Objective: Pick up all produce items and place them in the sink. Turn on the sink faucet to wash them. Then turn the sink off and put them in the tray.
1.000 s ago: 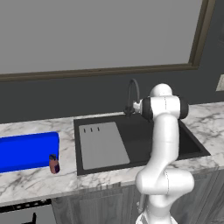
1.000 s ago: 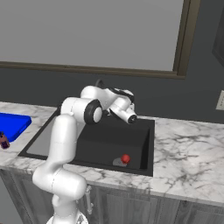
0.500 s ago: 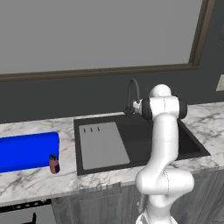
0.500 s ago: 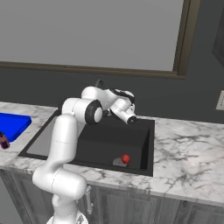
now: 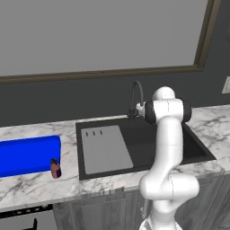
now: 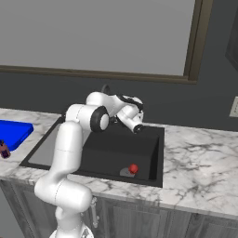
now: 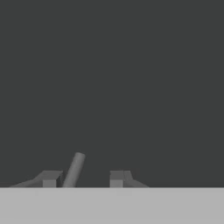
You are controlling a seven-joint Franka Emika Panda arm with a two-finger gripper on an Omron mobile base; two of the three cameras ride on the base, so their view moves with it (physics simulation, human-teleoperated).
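1. The red produce ball (image 6: 133, 168) lies on the floor of the sink (image 6: 155, 153), near its front edge and toward the right end, beside the drain. The washing step looks to be the one in hand.
2. The gripper (image 7: 82, 177) is up at the back edge of the sink, by the base of the faucet (image 5: 136, 96). In the hand view its 2 fingertips (image 7: 49, 178) stand moderately apart with a thin grey rod, probably the faucet lever, rising just inside the left tip. They hold nothing.
3. Risk: the rod sits off-centre, close to 1 tip, so a sideways push could slide off it, or the fingers could jam against the faucet's neck.
4. The arm rises from the base, elbow high, forearm reaching level toward the back wall.
5. The blue tray (image 5: 28, 155) waits at the counter's left end, a small brown-red cylinder (image 5: 55, 168) at its front right corner.
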